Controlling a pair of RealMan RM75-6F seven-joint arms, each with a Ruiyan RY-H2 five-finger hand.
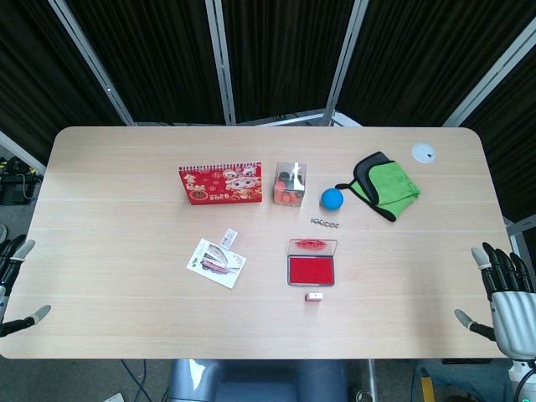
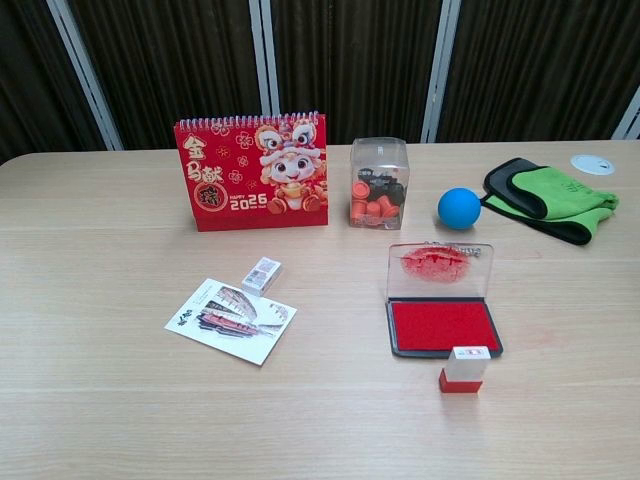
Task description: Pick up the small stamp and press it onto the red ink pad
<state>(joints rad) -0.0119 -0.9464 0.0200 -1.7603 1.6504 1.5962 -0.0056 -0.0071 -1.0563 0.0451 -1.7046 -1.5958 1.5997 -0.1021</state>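
Observation:
The small stamp (image 1: 314, 296) (image 2: 465, 369), white on top with a red base, stands on the table just in front of the red ink pad (image 1: 311, 269) (image 2: 441, 325). The pad's case is open, its clear lid (image 2: 439, 265) tilted up behind it. My left hand (image 1: 12, 285) shows at the left table edge in the head view, fingers spread, holding nothing. My right hand (image 1: 502, 297) sits at the right edge, fingers apart and empty. Both hands are far from the stamp. The chest view shows neither hand.
A red 2026 desk calendar (image 2: 251, 171), a clear box of small orange and black pieces (image 2: 378, 184), a blue ball (image 2: 458, 208), a green and black cloth (image 2: 553, 197), a postcard (image 2: 230, 319), a small white box (image 2: 262, 275), a bead chain (image 1: 325, 224) and a white disc (image 1: 424, 152) lie on the table (image 1: 117, 243).

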